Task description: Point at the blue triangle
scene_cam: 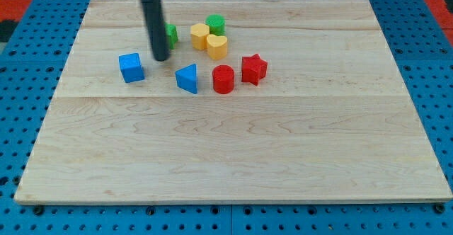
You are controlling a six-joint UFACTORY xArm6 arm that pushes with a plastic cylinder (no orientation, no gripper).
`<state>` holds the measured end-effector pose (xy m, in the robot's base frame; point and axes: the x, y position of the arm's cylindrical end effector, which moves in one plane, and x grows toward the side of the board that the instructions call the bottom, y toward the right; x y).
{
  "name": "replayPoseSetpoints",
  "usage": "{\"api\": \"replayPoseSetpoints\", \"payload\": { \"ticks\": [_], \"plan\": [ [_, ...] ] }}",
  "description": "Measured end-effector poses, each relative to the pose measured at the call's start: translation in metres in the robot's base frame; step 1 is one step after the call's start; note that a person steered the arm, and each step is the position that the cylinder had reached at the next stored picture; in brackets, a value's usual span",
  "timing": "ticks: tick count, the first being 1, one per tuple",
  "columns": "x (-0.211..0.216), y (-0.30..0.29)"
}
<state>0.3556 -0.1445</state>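
Note:
The blue triangle (187, 78) lies on the wooden board (233, 157), left of centre in the upper half. My tip (161, 58) rests on the board just up and to the left of the triangle, a small gap apart. A blue cube (132, 67) sits to the left of my tip. The rod partly hides a green block (171, 34) behind it, whose shape I cannot make out.
A red cylinder (223, 78) sits right of the triangle, with a red star (253, 69) beyond it. Two yellow blocks (200, 34) (217, 46) and a green cylinder (216, 24) cluster above. Blue pegboard (28, 65) surrounds the board.

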Motion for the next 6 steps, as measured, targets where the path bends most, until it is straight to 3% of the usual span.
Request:
{"api": "replayPoseSetpoints", "payload": {
  "ticks": [1, 2, 3, 6],
  "plan": [
    [-0.052, -0.014],
    [-0.064, 0.057],
    [-0.064, 0.073],
    [0.022, 0.090]
  ]
}}
